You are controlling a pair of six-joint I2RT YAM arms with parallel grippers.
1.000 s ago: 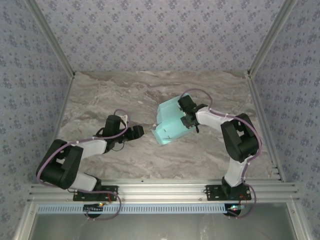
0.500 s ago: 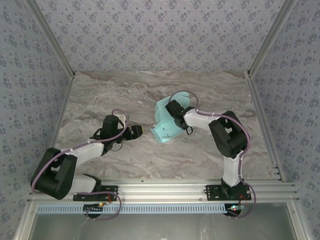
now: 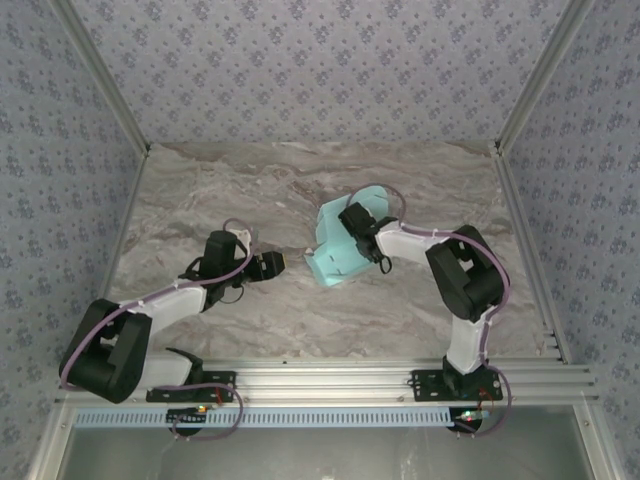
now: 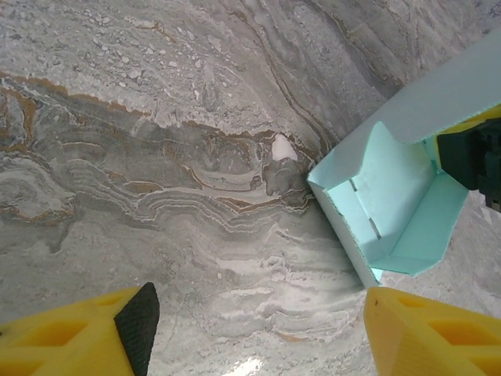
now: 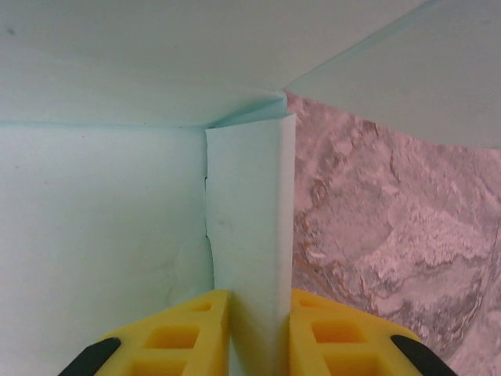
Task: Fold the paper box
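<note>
Seen from the top external camera, two arms are reaching over one marble table (image 3: 200, 190). One paper box (image 3: 335, 262), light turquoise and partly folded, is sitting just right of the table's centre. Its open end is facing the left arm. The left gripper (image 3: 274, 264) is hovering near the box's left edge without touching it, and its jaws are standing apart. The right gripper (image 3: 352, 228) is reaching into the top of the box from the far right. Its wrist is hiding the jaws in this view.

In the left wrist view, two yellow fingers (image 4: 78, 337) are showing at the bottom corners, well apart, with bare marble lying between them. The one box (image 4: 383, 196) is sitting at the right with its open end turned this way, showing its inner walls and two short slits. A black and yellow part of the right gripper (image 4: 470, 153) is sitting against the box's upper right side.

In the right wrist view, two yellow fingers (image 5: 188, 333) are pressing on one upright card flap (image 5: 246, 235), one on each side and both touching it. The right gripper (image 5: 260, 321) is therefore clamping the box by that flap. Turquoise panels are spreading to the left and above, and marble is showing at the right.
</note>
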